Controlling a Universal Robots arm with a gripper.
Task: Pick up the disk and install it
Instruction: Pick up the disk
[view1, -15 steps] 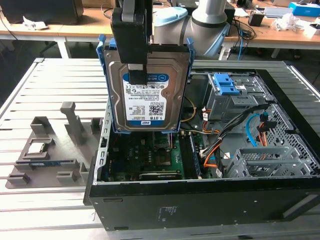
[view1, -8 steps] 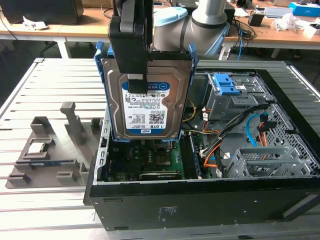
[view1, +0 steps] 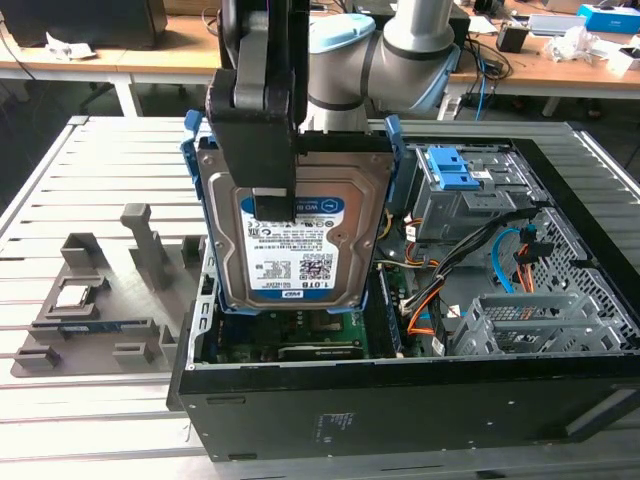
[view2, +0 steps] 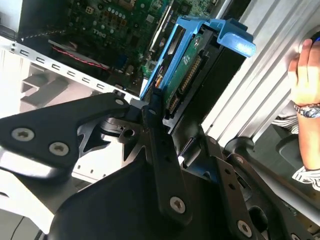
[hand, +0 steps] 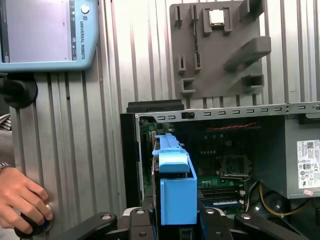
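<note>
The gripper (view1: 272, 200) is shut on the disk (view1: 320, 250) and holds it up off the table. One black finger lies flat on the side with the white and blue label. The other finger is behind the disk. In the second wrist view the fingers (view2: 155, 130) squeeze the disk (view2: 187, 75) from both flat sides, and the disk sticks out past their tips.

The disk stands upright on its edge, with its blue bracket (view1: 392, 150) running around it. It hangs over the open computer case (view1: 400, 400), at the exterior view's left end of the case. Under it is the green board (view1: 300, 340). I cannot tell if its low edge is already inside the case.

The grey drive bay (view1: 450, 210) with the blue latch (view1: 455, 170) on top is inside the case, near the disk on the exterior view's right, not touching it. Orange and black cables (view1: 430, 300) lie near the bay.

A grey holder (view1: 100, 310) lies on the metal table (view1: 100, 150) beside the case, on the exterior view's left. A small square chip (view1: 75, 295) sits in it.

In the first wrist view a person's hand (hand: 20, 200) rests on the table, and a control tablet (hand: 42, 35) lies there too. The blue bracket (hand: 175, 185) points down at the open case (hand: 300, 120).
</note>
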